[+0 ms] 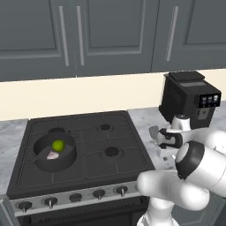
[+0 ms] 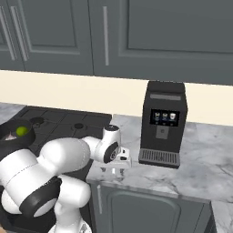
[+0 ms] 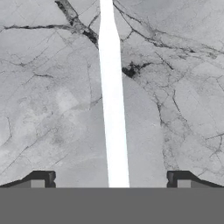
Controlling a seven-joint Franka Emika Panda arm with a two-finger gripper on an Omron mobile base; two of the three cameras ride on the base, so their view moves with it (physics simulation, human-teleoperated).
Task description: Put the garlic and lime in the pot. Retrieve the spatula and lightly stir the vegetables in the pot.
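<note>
Marble counter lies under our pincer [image 3: 109, 181], whose fingers stand apart, released, with the spatula [image 3: 111, 100] handle running between them, not yet gripped. Well off to its left on the stove, the pot [image 1: 55, 152] already holds the lime [image 1: 58, 145] and garlic [image 1: 53, 155]. We judge fetching and stirring remain.
</note>
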